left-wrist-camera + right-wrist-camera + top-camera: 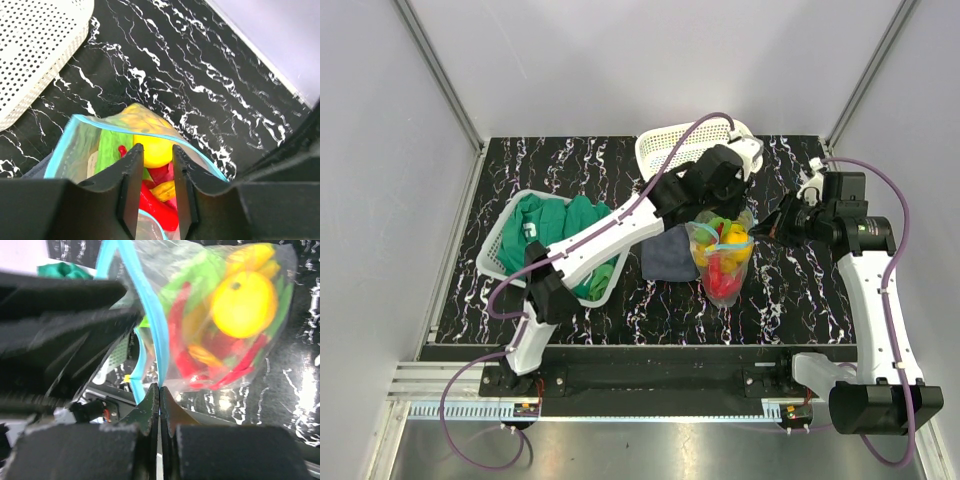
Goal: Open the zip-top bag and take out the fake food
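Left gripper nose-down over the open mouth of the zip-top bag, two fingers partly apart, tips dipped inside the mouth and straddling the fake food, no piece visibly clamped between them. Right gripper pinched fully closed on the teal zip strip at the bag's right lip. Two arms at work: left arm stretched diagonally from its base at the near-left corner to mid-table, wrist bent downward; right arm raised from its near-right base, forearm folded leftward, gripper meeting the bag side-on. One bag, upright with mouth upward, at the middle of the black marbled table, between the two grippers and just beside one dark blue cloth on its left. All toy pieces inside the bag: one round yellow fruit with a dark dimple, one green oblong piece, one small yellow-orange piece, and red chili shapes, seemingly two from the right wrist view; full tally unreadable through the crinkled plastic. Two white perforated baskets: one basket at the table's left side, holding green clothing and partly crossed by the left arm; the second basket at the far edge, behind the left gripper.
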`<state>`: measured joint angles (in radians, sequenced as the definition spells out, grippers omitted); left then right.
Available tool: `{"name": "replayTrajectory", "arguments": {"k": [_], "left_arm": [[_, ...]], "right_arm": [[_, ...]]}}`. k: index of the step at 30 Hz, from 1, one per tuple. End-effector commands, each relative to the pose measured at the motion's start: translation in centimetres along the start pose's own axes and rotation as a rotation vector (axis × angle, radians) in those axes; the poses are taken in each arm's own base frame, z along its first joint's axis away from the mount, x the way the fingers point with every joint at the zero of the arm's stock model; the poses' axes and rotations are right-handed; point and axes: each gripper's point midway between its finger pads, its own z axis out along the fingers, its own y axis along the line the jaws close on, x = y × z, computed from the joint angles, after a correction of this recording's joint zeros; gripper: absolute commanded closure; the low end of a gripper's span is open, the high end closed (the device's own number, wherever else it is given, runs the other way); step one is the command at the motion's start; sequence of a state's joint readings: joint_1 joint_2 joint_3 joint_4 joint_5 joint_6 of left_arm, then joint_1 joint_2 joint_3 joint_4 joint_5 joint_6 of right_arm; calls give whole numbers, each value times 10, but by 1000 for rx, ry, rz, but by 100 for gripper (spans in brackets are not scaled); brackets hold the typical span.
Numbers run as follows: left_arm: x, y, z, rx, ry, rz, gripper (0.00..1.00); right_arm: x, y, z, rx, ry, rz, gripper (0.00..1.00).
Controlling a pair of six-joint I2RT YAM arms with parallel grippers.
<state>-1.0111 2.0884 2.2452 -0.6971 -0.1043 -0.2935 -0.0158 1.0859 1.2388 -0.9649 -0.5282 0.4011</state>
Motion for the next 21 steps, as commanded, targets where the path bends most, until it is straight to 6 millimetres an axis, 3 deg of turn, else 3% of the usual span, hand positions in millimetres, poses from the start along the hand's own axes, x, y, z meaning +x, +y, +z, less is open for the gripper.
{"name": "replayTrajectory", "arguments": {"k": [1,5,9,15,21], "left_arm": [[21,18,12,-40,84,-32,68],[31,22,14,-47,114,7,66],[58,32,21,-79,212,54,63],[82,42,24,-115,289,80,58],[83,51,21,-233,271,119,56]], "right_arm": [[-19,36,-22,-105,-73,-47,100],[-18,36,-21,-109,-65,-42,100],[-15,32,-18,-101,-56,-33,100],[-12,29,-15,-96,-48,-34,100],[-10,24,-11,-86,-38,-28,100]]}}
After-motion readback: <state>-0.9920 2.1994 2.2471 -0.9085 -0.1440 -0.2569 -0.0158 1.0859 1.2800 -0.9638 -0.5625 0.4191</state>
